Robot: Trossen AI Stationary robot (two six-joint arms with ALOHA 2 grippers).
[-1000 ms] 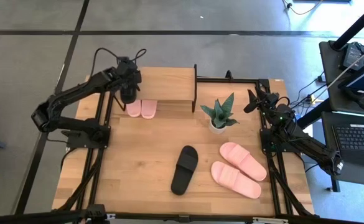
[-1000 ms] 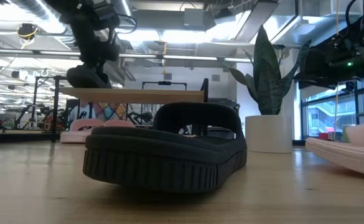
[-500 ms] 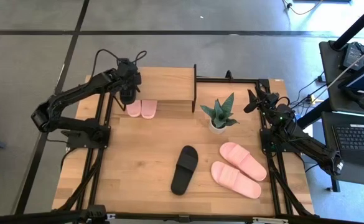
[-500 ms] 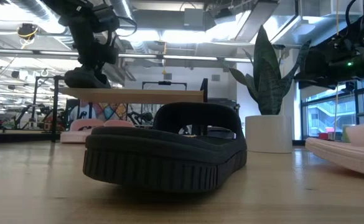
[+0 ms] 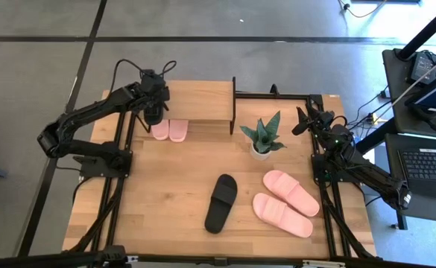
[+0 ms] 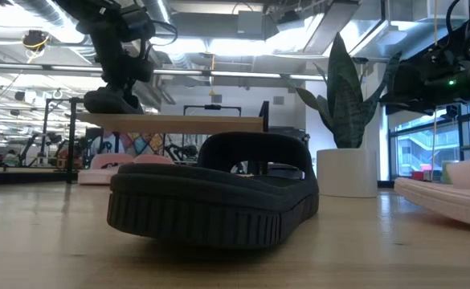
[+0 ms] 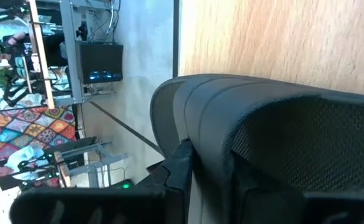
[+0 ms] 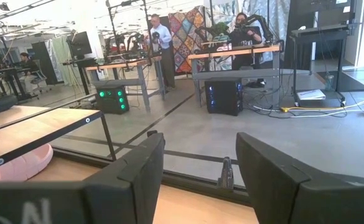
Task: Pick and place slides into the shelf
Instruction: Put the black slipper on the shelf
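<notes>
Since a second ago the left gripper (image 5: 153, 113) has barely shifted, staying over the shelf (image 5: 203, 100) top's left end. It is clamped on a black slide (image 7: 275, 124); the wrist view shows its fingers on the strap, while the overhead view hides the slide under the arm. Beneath it sit two pink slides (image 5: 168, 130). Farther off lie another black slide (image 5: 221, 202) and a pink pair (image 5: 286, 202). The right gripper (image 8: 197, 168) hangs spread apart at the table's right edge.

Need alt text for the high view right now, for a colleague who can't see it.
The left gripper holds a black slide at the shelf top's left end, above two pink slides. On the table lie another black slide, a pink pair and a potted plant; the right gripper waits at the right.
</notes>
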